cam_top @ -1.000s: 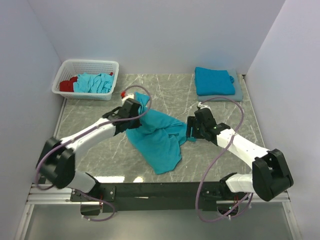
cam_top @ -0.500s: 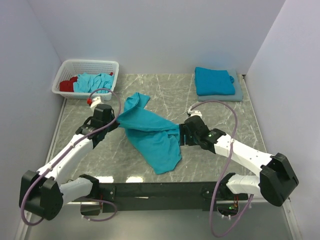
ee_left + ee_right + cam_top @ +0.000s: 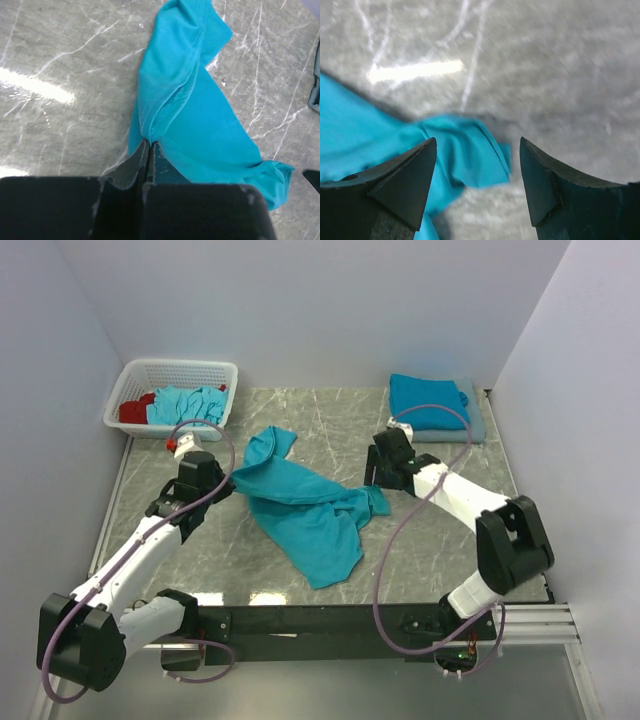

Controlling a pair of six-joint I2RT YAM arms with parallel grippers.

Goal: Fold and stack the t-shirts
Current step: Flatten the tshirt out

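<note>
A crumpled teal t-shirt (image 3: 305,510) lies spread across the middle of the table. My left gripper (image 3: 230,480) is shut on a bunched hem at its left edge. In the left wrist view the fingertips (image 3: 150,144) pinch that seam, and the t-shirt (image 3: 200,120) runs away from them to a rolled end. My right gripper (image 3: 373,473) is open, hovering just beyond the shirt's right tip. In the right wrist view its jaws (image 3: 477,145) stand wide apart above the shirt's corner (image 3: 465,155), touching nothing. A folded teal t-shirt (image 3: 428,400) sits at the back right.
A white lattice basket (image 3: 180,365) stands at the back left with crumpled turquoise shirts (image 3: 188,405) and a red cloth (image 3: 132,410) inside. The folded shirt rests on a grey-blue folded one (image 3: 472,426). Walls close in on both sides.
My left gripper has dragged the shirt's edge leftward, stretching the cloth out. My right gripper was at the shirt's right end, then drew back toward the folded shirt, still open.
</note>
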